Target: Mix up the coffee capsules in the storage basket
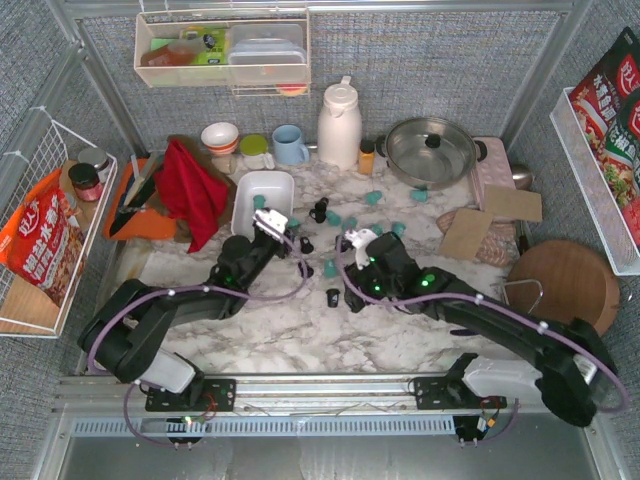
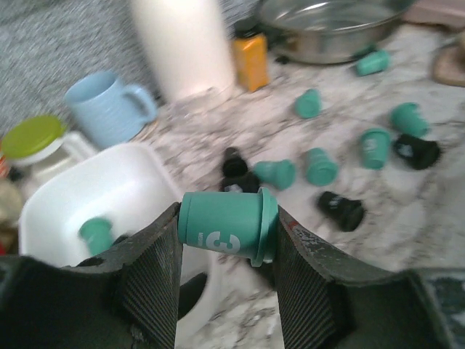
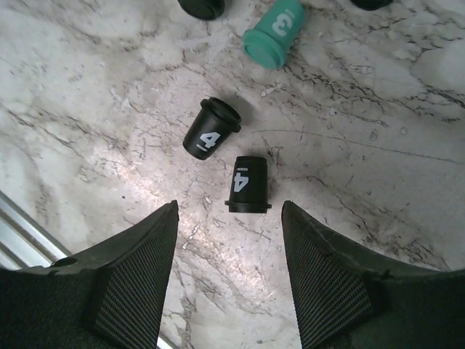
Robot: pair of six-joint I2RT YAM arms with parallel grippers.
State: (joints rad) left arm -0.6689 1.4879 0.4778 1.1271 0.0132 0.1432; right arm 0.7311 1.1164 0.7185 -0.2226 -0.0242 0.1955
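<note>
My left gripper (image 2: pixel 227 222) is shut on a teal coffee capsule (image 2: pixel 227 227) marked 3, held sideways between the pads just off the near right corner of the white storage basket (image 2: pixel 138 182). One teal capsule (image 2: pixel 96 234) lies inside the basket. Beyond it, teal and black capsules (image 2: pixel 317 166) are scattered over the marble. In the top view the left gripper (image 1: pixel 283 226) sits beside the basket (image 1: pixel 250 222). My right gripper (image 3: pixel 229 218) stands open above bare marble, with a black capsule (image 3: pixel 248 185) marked 4 lying just ahead of its fingertips and another black one (image 3: pixel 211 129) beyond. The right gripper (image 1: pixel 350 296) is mid-table.
A white thermos (image 1: pixel 339 125), a small orange jar (image 1: pixel 367 157), a steel pot (image 1: pixel 430 150) and a blue mug (image 1: pixel 289 145) line the back. A red cloth (image 1: pixel 190 190) lies left of the basket. Cardboard pieces (image 1: pixel 480 225) and a round wooden board (image 1: pixel 562 285) are at the right.
</note>
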